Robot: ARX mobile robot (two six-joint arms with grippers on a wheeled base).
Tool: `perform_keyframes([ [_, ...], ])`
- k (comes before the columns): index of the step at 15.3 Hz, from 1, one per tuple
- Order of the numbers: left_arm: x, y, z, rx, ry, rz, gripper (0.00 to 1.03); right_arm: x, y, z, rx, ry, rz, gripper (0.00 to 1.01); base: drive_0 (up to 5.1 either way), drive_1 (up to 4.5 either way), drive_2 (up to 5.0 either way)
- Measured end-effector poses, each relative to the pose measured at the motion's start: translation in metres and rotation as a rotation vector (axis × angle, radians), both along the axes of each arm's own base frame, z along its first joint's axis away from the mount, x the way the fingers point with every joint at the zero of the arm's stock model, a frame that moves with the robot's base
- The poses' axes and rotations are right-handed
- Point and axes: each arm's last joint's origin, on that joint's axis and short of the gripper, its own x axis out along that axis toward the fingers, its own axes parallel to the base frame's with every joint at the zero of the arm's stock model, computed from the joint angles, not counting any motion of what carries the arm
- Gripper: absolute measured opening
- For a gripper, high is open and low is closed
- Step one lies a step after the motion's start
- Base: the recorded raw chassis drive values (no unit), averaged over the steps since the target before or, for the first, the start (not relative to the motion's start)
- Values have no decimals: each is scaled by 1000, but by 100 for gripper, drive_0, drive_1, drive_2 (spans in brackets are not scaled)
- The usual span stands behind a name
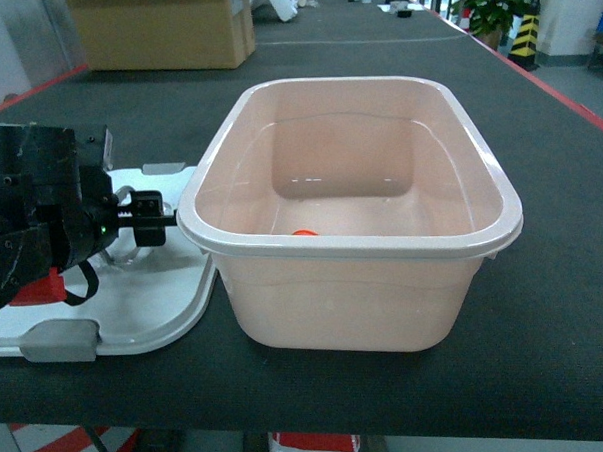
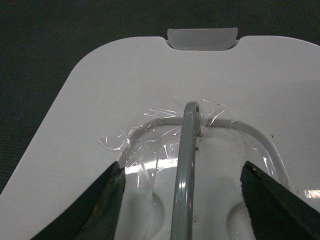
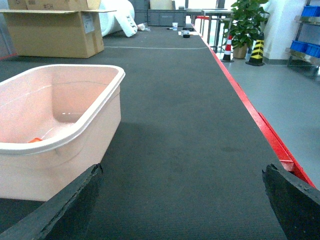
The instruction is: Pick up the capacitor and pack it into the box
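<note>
Presently: no legible writing | left tool open over lid handle

Warehouse/factory hall: long dark workbench, cardboard carton, hazard bollards.

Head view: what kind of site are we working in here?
Probably a warehouse or factory floor. The box sits on a long dark red-edged table, with a cardboard carton behind it and yellow-black striped safety cones beside a potted plant.
</note>
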Motion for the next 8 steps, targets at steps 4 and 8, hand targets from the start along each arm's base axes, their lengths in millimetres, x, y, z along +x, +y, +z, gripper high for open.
perform_keyframes([
  [4,-2,5,-2,-1,8,9,46,0,0,0,0,0,0,98,0,0,0],
  [8,-4,7,-5,-3,19,6,5,0,0,0,0,0,0,98,0,0,0],
])
